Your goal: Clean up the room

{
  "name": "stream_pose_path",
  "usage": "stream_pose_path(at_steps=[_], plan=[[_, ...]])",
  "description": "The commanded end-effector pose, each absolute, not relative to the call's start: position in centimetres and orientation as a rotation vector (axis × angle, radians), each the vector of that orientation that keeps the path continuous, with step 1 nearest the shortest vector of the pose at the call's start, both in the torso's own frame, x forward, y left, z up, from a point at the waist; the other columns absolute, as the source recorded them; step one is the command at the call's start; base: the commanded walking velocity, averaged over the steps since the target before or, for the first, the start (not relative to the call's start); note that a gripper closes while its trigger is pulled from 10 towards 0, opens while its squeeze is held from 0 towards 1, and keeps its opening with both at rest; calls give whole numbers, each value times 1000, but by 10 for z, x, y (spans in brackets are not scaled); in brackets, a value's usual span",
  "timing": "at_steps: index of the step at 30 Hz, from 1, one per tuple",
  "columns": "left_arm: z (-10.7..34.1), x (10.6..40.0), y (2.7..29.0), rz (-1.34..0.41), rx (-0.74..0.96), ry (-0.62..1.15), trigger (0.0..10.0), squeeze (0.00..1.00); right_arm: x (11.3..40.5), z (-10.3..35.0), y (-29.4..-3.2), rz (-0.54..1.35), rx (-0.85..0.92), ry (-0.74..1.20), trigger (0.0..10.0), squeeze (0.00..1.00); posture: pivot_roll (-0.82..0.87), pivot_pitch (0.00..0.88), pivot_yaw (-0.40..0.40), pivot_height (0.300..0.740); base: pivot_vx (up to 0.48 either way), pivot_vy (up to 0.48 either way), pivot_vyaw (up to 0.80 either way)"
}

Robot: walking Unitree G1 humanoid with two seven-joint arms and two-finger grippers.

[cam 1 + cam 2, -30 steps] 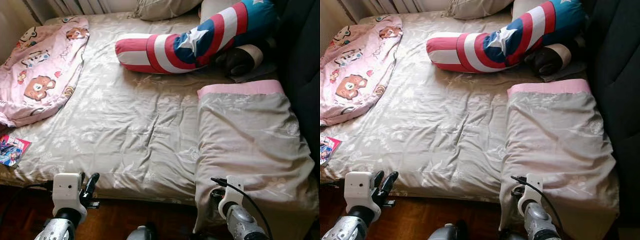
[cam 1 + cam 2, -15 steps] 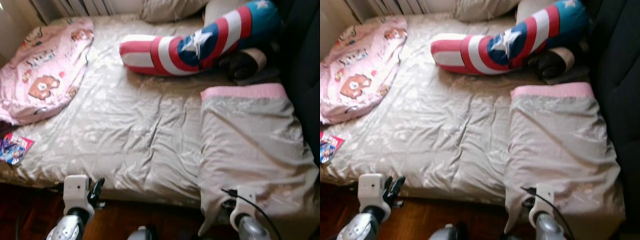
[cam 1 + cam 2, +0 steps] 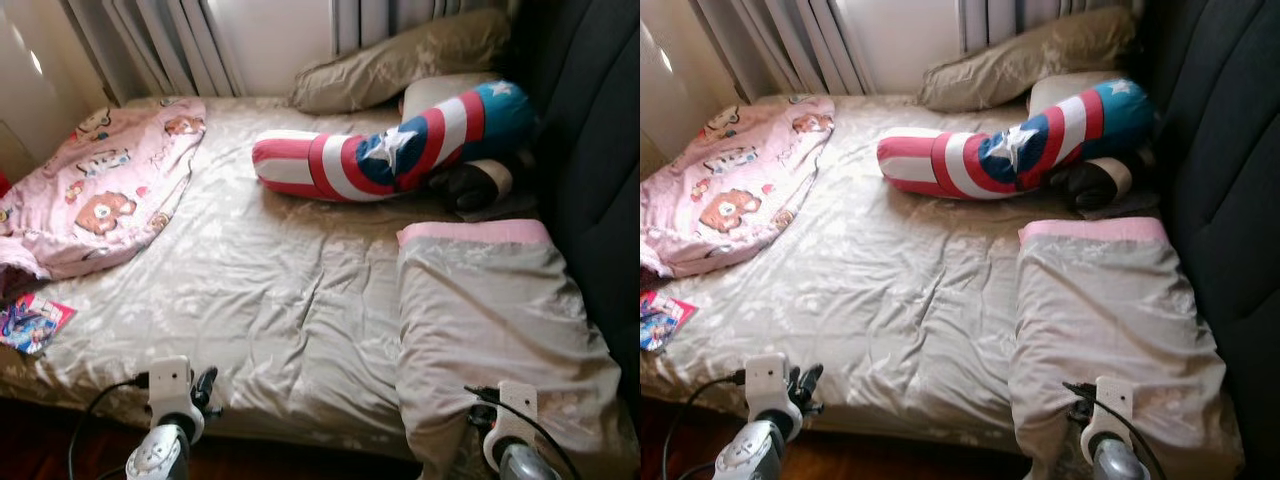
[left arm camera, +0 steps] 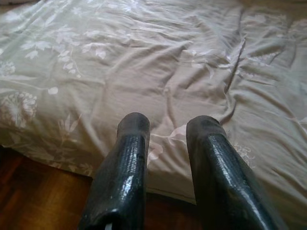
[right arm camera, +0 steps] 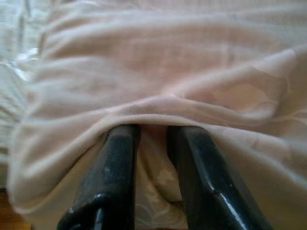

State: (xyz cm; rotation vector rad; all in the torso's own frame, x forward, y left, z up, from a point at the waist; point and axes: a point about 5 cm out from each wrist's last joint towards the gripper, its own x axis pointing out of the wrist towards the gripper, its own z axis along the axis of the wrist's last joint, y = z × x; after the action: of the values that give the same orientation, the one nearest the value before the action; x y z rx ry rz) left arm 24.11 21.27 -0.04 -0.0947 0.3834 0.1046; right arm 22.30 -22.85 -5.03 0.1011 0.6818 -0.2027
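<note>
So the robot is standing at the long side of the bed (image 3: 280,300), and the thing it's working on is the folded grey duvet (image 3: 490,320) with the pink border, lying directly ahead of the right gripper (image 5: 151,136) and running away from it toward the dark headboard side. In the right wrist view the two fingers (image 5: 120,163) are tucked under the near hem, fabric draped over their tips, with a fold sitting in the narrow gap between them. Looks to me like a pinch on the hem, probably so the duvet can be pulled or spread out flat, but I can't tell for sure whether it's clamped or just poked underneath.

The left gripper (image 4: 168,127) hangs low off the mattress edge, fingers parted, nothing between them, only wrinkled sheet beyond the tips. My guess is it's parked out of the way.

Other tidy-up candidates are further off: a pink cartoon blanket (image 3: 95,195) far ahead of the left gripper, and a small colourful booklet (image 3: 30,322) near it, off to its outer side.
</note>
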Motion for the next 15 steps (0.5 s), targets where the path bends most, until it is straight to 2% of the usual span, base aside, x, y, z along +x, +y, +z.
stream_pose_path(at_steps=[1, 8, 10, 15], plan=[[-8, 241, 221, 136, -94, 409, 10000, 0, 237, -40, -224, -195, 89, 608, 10000, 0, 46, 0, 54, 740, 0, 0, 0], [-18, 243, 218, 128, -96, 445, 10000, 0, 221, -54, -223, -175, 42, 729, 10000, 0, 15, 0, 53, 740, 0, 0, 0], [-20, 244, 217, 129, -102, 446, 10000, 0, 202, -65, -230, -208, 17, 814, 10000, 0, 18, 0, 49, 740, 0, 0, 0], [-25, 242, 219, 147, -114, 453, 10000, 0, 207, -58, -231, -236, 96, 683, 10000, 0, 21, 0, 45, 740, 0, 0, 0]])
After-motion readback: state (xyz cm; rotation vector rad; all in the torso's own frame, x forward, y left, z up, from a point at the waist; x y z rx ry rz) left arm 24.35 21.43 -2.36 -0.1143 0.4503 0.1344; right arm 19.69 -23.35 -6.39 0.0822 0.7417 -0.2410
